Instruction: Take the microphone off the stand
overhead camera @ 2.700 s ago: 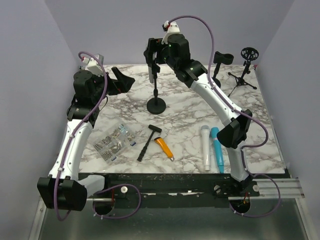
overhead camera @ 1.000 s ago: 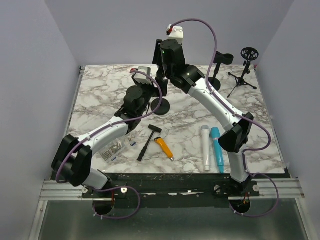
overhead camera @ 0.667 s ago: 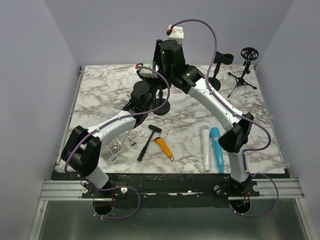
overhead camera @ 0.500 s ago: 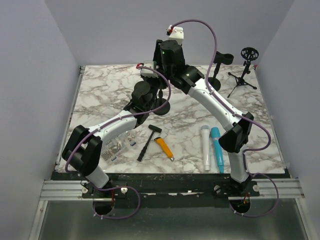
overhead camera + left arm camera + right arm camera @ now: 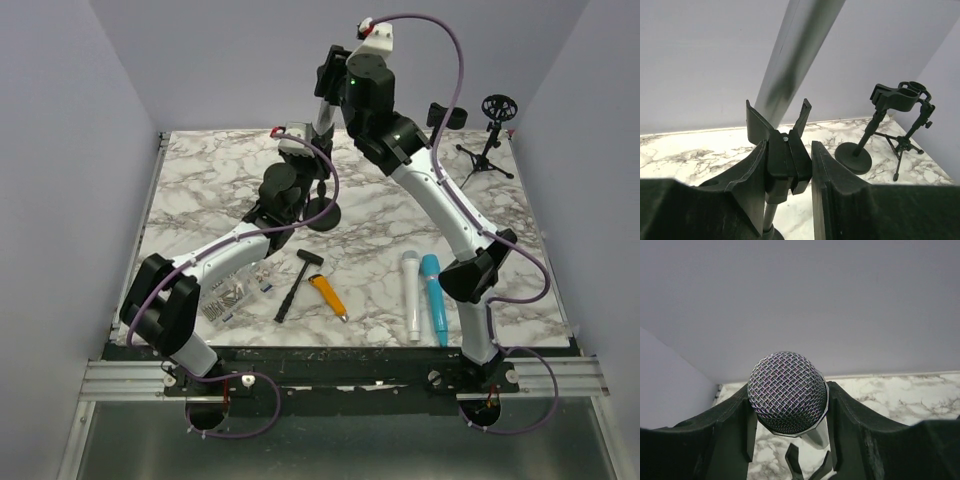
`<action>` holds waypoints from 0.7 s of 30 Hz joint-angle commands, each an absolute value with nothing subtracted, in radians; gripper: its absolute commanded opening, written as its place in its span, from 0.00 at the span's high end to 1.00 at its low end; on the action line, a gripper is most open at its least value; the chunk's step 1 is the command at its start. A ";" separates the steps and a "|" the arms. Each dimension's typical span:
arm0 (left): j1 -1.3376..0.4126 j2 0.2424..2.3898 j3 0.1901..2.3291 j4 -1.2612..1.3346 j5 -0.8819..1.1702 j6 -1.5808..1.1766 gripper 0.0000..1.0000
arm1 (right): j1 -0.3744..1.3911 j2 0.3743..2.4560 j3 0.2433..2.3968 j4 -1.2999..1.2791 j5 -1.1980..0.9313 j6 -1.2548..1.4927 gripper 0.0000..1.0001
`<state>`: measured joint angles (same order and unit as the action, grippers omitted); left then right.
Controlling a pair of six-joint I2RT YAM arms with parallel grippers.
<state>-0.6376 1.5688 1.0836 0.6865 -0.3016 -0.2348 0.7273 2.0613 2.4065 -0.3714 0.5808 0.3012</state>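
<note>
Lifting higher than before, right pincer (image 5: 789,432) grips the microphone (image 5: 788,391); left pincer (image 5: 787,150) clamps the stand (image 5: 784,169).

Black hammer (image 5: 296,287) on a marble table (image 5: 200,190), orange-handled knife (image 5: 327,295) just right of it, clear bag of screws (image 5: 225,285) to its left, white microphone (image 5: 411,295) and blue microphone (image 5: 435,298) lying together further right.

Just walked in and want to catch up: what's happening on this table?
The right gripper is clamped on the silver microphone near its mesh head. The left gripper grips the stand at its clip, steadying it. The microphone's lower end is at the clip, not clearly free.
</note>
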 commanded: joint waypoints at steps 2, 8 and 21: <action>-0.631 1.544 1.040 0.629 -0.212 -0.265 1.00 | 0.698 2.040 2.537 -0.273 0.560 0.227 0.99; -0.625 1.555 1.080 0.565 -0.169 -0.279 1.00 | 0.680 1.950 2.493 -0.186 0.634 0.106 0.99; -0.554 1.509 1.323 0.105 -0.036 -0.441 0.02 | 0.678 1.372 1.560 -0.403 0.687 0.251 0.99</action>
<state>-0.5701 1.5539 1.2255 0.3405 -0.1322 -0.3771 0.6785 1.4952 1.7378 -0.2485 0.7238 0.1226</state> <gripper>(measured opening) 0.969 0.551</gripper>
